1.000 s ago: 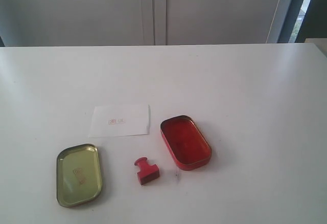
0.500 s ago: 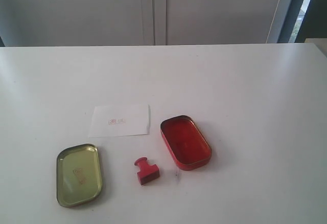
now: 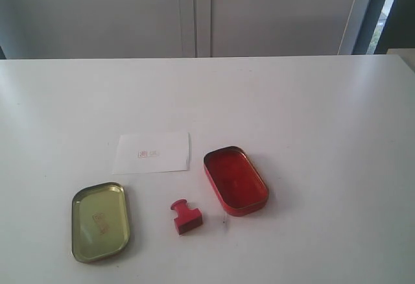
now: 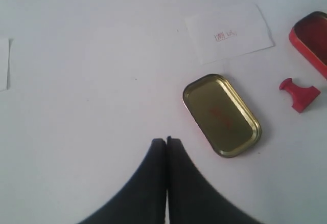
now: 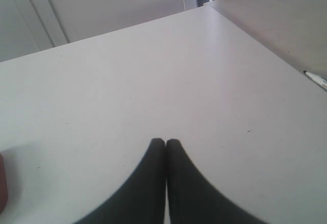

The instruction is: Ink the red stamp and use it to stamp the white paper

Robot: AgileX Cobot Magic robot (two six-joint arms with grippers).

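Everything sits on a smooth matte white table (image 3: pixel 311 102). The red stamp (image 3: pixel 186 216) is a little glossy plastic piece, a rectangular block with a narrow knobbed handle. It looks tipped onto its side, lying between the gold lid (image 3: pixel 100 221) and the red ink tin (image 3: pixel 235 179), touching neither. The lid is a shallow, shiny metal rounded rectangle lying inside-up, with a faint reddish smudge on its floor. The tin has the same rounded shape with a low wall and a flat red pad inside. The white paper (image 3: pixel 152 152) is a thin flat rectangular sheet lying farther back than the stamp, just beside the tin's far corner, with a small faint red imprint near its middle. The exterior view gives the whole layout plus pale flat cabinet doors behind the table, but only the wrist views show the grippers. The left gripper (image 4: pixel 166 141) has smooth black curved fingers pressed tight together with nothing between them, hanging over bare table well apart from the stamp. That view also catches the edge of another white sheet (image 4: pixel 3 63) off to one side. The right gripper (image 5: pixel 165 142) is clamped together the same way and empty. Its view shows mostly bare tabletop, a sliver of red at the frame edge, and what looks like a pen (image 5: pixel 317 80) on a neighbouring surface.
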